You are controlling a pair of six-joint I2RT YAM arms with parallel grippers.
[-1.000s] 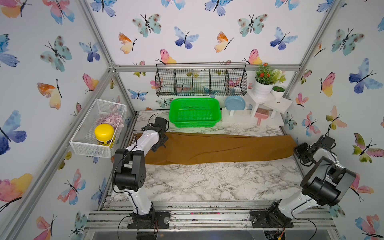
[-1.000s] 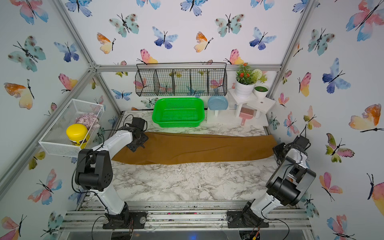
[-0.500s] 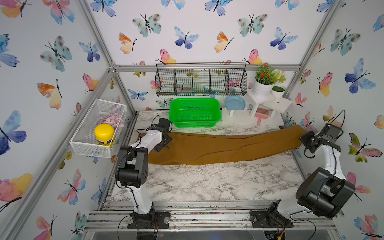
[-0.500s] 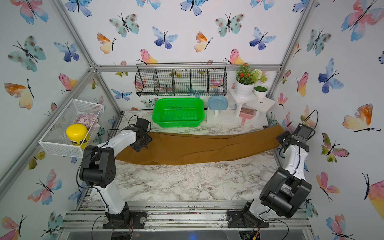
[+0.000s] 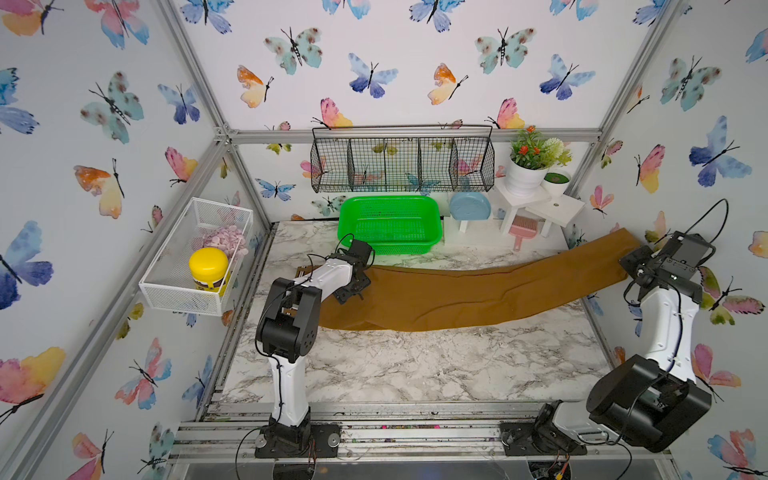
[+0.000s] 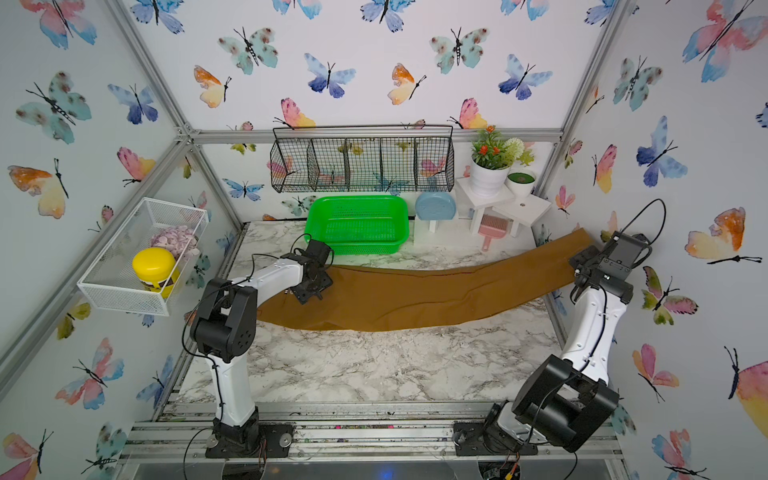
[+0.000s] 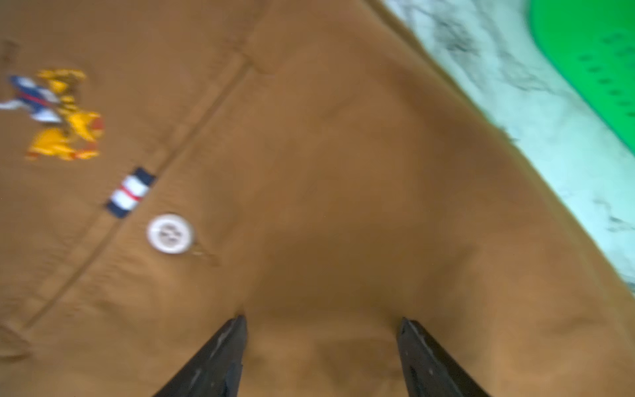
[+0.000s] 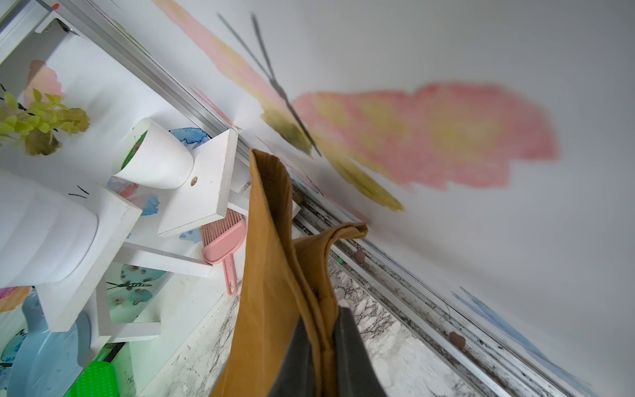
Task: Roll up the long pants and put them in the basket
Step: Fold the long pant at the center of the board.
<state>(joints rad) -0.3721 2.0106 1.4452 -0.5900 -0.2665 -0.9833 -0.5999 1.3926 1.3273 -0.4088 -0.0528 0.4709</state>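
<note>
The long pants (image 5: 478, 291) (image 6: 415, 295) are mustard-brown and stretch across the marble table in both top views. Their waist end lies flat at the left and their leg ends rise off the table at the right wall. My left gripper (image 5: 352, 291) (image 6: 311, 293) (image 7: 321, 323) is open and points down at the seat area, both tips on or just above the cloth. A white button (image 7: 170, 233) and a striped tab (image 7: 130, 192) lie near it. My right gripper (image 5: 633, 259) (image 6: 582, 259) (image 8: 323, 319) is shut on the folded leg hems and holds them up.
A green basket (image 5: 390, 224) stands behind the pants. A blue plate (image 5: 469, 205), a white stool with plant pots (image 5: 523, 195) and a pink brush (image 5: 521, 232) are at the back right. A white wire basket with a yellow-lidded jar (image 5: 208, 266) hangs on the left wall.
My right gripper has raised the leg ends off the table, up and back along the right wall. My left gripper has slid rightward from the waist edge further onto the cloth.
</note>
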